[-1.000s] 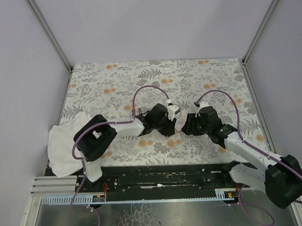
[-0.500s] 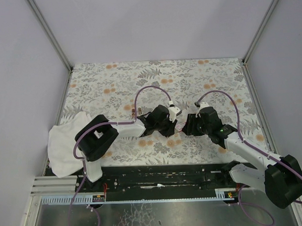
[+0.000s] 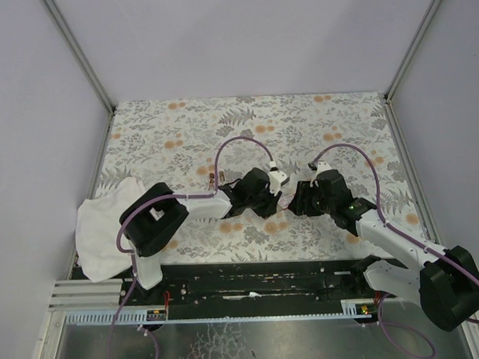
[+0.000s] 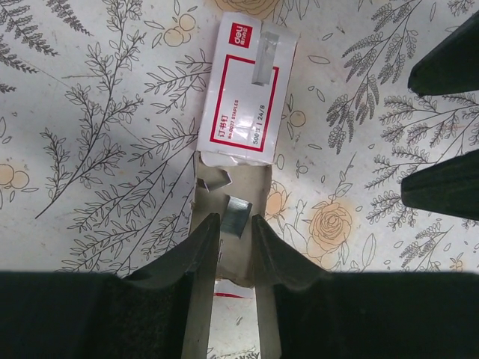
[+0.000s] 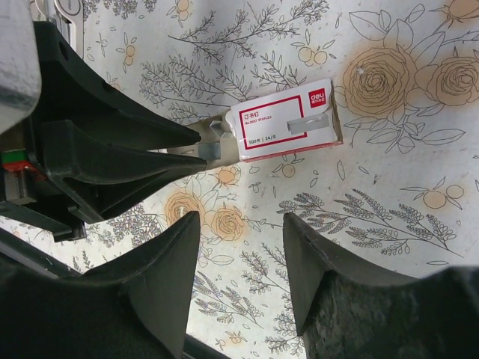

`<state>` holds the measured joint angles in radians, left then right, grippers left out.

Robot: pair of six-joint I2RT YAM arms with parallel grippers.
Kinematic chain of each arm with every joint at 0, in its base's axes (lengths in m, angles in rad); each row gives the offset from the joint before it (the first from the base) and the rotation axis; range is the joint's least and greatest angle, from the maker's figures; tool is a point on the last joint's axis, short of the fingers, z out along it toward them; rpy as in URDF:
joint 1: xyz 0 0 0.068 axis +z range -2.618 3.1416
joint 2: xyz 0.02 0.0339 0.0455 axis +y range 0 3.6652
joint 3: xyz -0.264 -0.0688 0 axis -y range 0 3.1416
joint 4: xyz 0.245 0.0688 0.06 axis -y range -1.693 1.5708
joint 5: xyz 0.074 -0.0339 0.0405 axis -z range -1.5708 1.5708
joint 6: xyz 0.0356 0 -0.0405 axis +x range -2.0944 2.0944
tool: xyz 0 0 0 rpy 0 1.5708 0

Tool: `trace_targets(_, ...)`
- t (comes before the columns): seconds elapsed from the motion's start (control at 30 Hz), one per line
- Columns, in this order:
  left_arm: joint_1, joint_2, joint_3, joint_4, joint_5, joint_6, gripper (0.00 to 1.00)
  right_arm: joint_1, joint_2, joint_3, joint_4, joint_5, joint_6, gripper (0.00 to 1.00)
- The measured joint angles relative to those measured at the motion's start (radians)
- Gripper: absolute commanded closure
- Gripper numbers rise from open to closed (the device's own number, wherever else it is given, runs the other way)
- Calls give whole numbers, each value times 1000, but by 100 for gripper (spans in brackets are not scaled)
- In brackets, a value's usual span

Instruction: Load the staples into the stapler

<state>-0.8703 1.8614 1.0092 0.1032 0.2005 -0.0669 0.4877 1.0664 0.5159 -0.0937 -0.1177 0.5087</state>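
left claw (image 4: 235,221): has narrowed, astride a strip (image 4: 238,213) in the tray (image 4: 256,183) slid out of the box (image 4: 239,112), mid-bench (image 4: 90,149); grip unsure | right claw (image 5: 239,221): wide, empty, near box | meaning: strip pick-up likely next, loading not begun

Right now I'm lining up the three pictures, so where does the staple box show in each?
Top: partly visible, in the gap between the two grippers.
Left wrist: staple box upper centre, its tray pulled toward the camera.
Right wrist: above and right of centre, slanted.
Shared landmark: the left gripper, at the tray's open end in both wrist views.
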Motion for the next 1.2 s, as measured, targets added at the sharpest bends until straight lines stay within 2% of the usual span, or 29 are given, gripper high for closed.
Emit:
trace_targets(0.57, -45, 14, 0, -4, -88, 56, 75, -5, -6, -11, 2, -1, 0, 45)
trace_targets(0.9, -51, 14, -2, 1, -116, 44, 86, -10, -32, -19, 1, -1, 0, 45)
trace_targets(1.2, -51, -38, -71, 21, -122, -46, 89, -10, -42, -20, 1, -7, 14, 45)
